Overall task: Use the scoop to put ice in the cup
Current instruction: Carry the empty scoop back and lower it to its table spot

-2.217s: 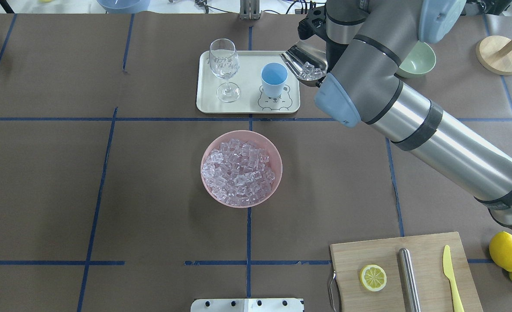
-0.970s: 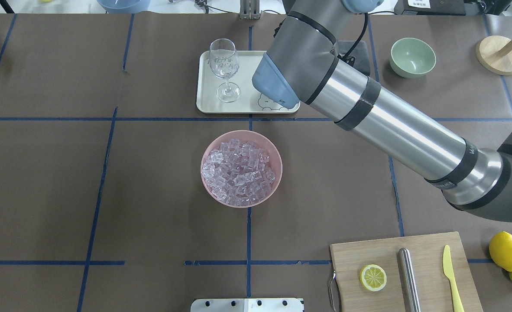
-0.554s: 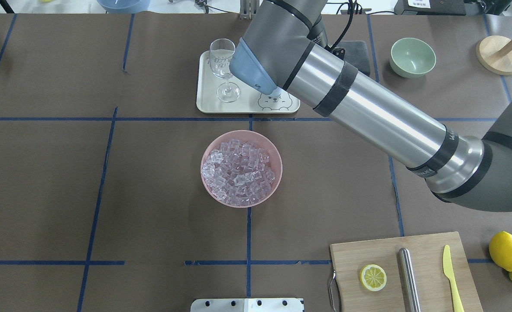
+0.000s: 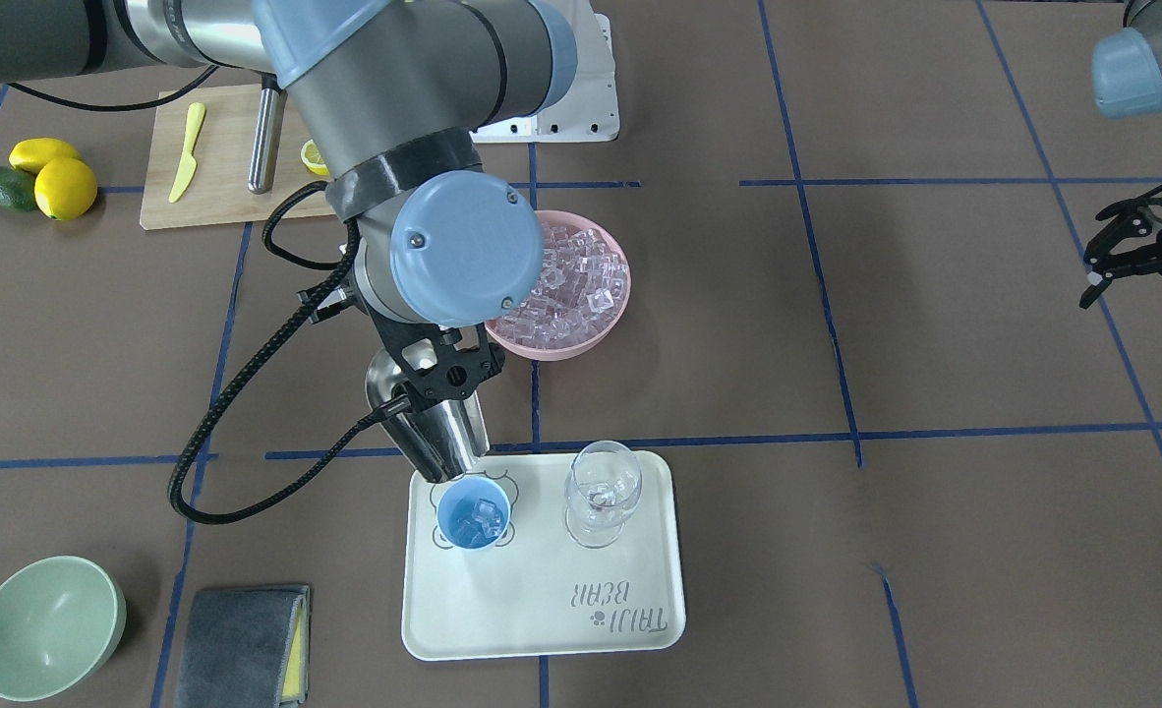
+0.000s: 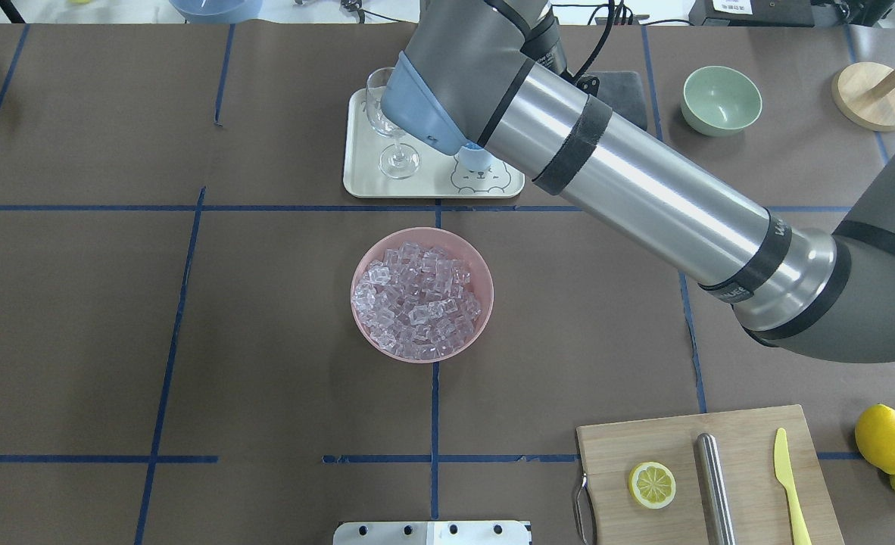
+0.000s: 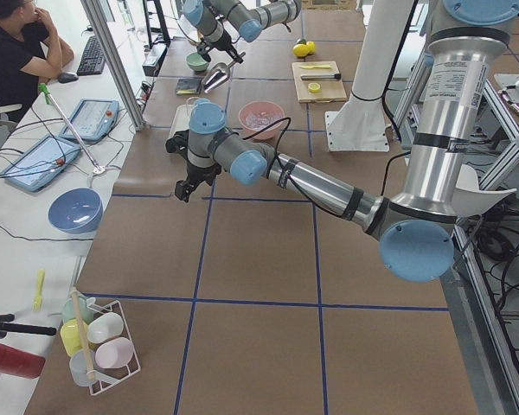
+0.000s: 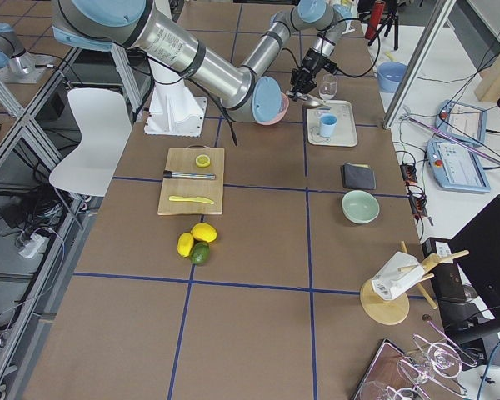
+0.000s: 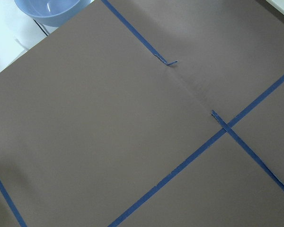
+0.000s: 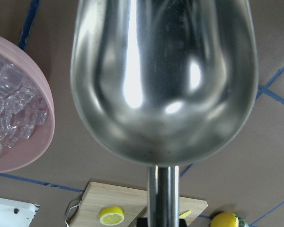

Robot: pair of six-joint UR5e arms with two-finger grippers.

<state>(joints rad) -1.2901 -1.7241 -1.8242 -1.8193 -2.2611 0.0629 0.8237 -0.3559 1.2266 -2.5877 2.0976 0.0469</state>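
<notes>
Scoop (image 4: 438, 438) – handle clamped in right hand (image 4: 443, 372), tipped, trough empty, lip just above cup (image 4: 455, 521). Risk: low withdrawal clips rim – light cup topples, ice (image 4: 484, 511) spills.

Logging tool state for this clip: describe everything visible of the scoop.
The scoop is shiny steel, a deep rounded trough on a thin straight handle. The right gripper holds it by the handle, tipped steeply, mouth down over the cup on the tray. Its trough looks empty in the wrist view; ice lies in the cup.
</notes>
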